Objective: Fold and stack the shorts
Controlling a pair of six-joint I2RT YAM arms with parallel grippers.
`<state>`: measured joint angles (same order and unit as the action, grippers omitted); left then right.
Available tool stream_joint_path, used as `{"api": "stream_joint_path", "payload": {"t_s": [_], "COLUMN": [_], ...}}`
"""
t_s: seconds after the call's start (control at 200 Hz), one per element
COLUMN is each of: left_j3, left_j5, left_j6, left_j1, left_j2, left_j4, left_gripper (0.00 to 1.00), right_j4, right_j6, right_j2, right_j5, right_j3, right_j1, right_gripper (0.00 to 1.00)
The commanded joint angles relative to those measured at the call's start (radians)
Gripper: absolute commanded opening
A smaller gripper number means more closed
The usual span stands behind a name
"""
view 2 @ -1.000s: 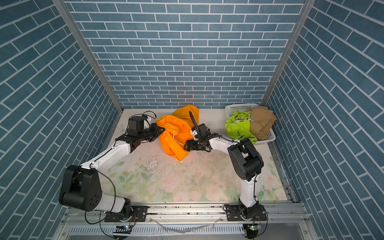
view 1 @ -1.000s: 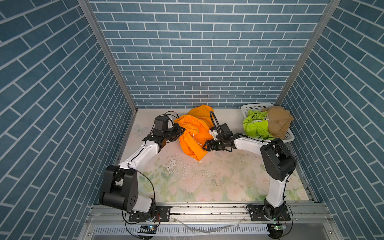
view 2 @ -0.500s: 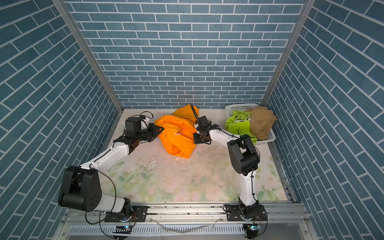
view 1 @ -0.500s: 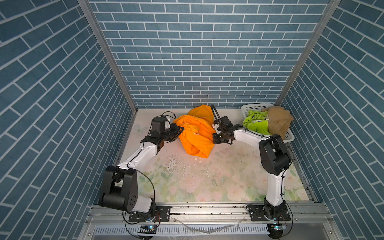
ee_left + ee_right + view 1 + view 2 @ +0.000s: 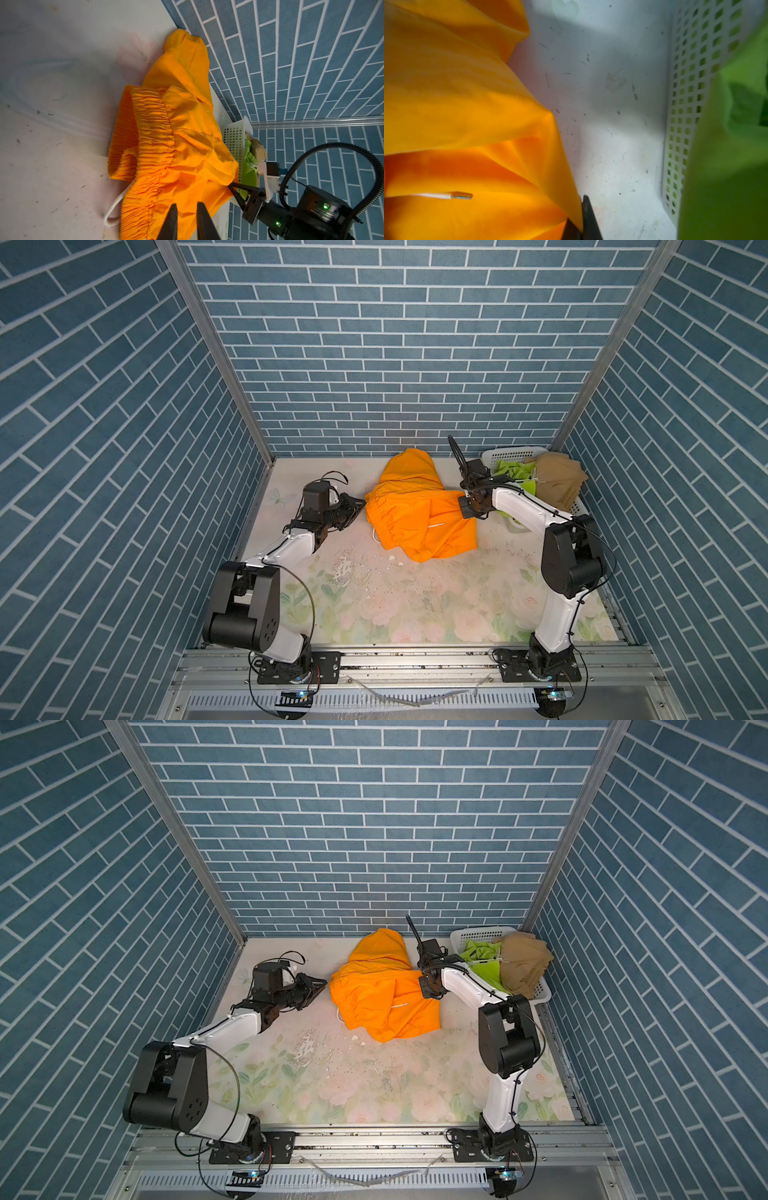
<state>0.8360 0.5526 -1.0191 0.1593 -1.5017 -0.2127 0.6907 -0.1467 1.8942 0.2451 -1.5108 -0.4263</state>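
The orange shorts (image 5: 415,510) lie crumpled at the back middle of the table, elastic waistband (image 5: 158,128) toward the left arm. My left gripper (image 5: 358,506) sits just beside that waistband. In the left wrist view the left gripper (image 5: 186,207) has its jaws a little apart, with nothing between them. My right gripper (image 5: 467,512) is shut on the shorts' right edge, the cloth pinched between its fingers (image 5: 588,216). The green shorts (image 5: 513,470) and the tan shorts (image 5: 557,483) lie in the white basket (image 5: 515,452).
The basket stands in the back right corner, close behind the right arm (image 5: 523,506). A white drawstring (image 5: 113,209) trails from the waistband onto the floral table (image 5: 395,605). Blue brick walls close in three sides.
The right gripper shut on the orange shorts' edge and drew it rightward toward the basket, spreading the cloth. The left gripper's jaws parted and let go of the waistband.
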Motion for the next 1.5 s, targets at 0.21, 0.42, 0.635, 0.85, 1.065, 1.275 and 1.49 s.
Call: {"api": "stream_joint_path", "payload": {"t_s": [0.21,0.42,0.635,0.85,1.065,1.275,1.49], "left_j3": [-0.014,-0.071,-0.098,-0.094,-0.134,-0.221,-0.223], "left_j5": [-0.056,-0.124,-0.152,-0.126,-0.149,-0.323,-0.44], "left_j6": [0.165,0.169,0.104,-0.024,-0.337,-0.471,-0.462], "left_j1": [0.211,0.322,0.359,0.365,0.394,0.402,0.37], "left_j2": [0.026,-0.031,-0.105,-0.212,-0.305,-0.262,-0.262], "left_j4": [0.21,0.239,0.19,0.078,-0.142,-0.166,-0.177], "left_gripper": [0.67,0.68,0.61,0.77,0.81,0.76,0.67], "right_j4": [-0.018,-0.112,-0.163,-0.199,-0.232,-0.253,-0.268], "right_j6": [-0.048,-0.118,-0.156,-0.173,-0.19,-0.19,-0.183], "right_j2": [-0.152,-0.24,-0.274,-0.294,-0.316,-0.371,-0.421], "right_j5": [-0.057,-0.146,-0.199,-0.231,-0.238,-0.242,-0.253], "right_j3": [0.129,0.267,0.334,0.371,0.405,0.44,0.491], "right_j1": [-0.018,-0.019,-0.018,-0.018,-0.018,-0.018,-0.018], "right_gripper": [0.73,0.8,0.82,0.82,0.82,0.82,0.81]}}
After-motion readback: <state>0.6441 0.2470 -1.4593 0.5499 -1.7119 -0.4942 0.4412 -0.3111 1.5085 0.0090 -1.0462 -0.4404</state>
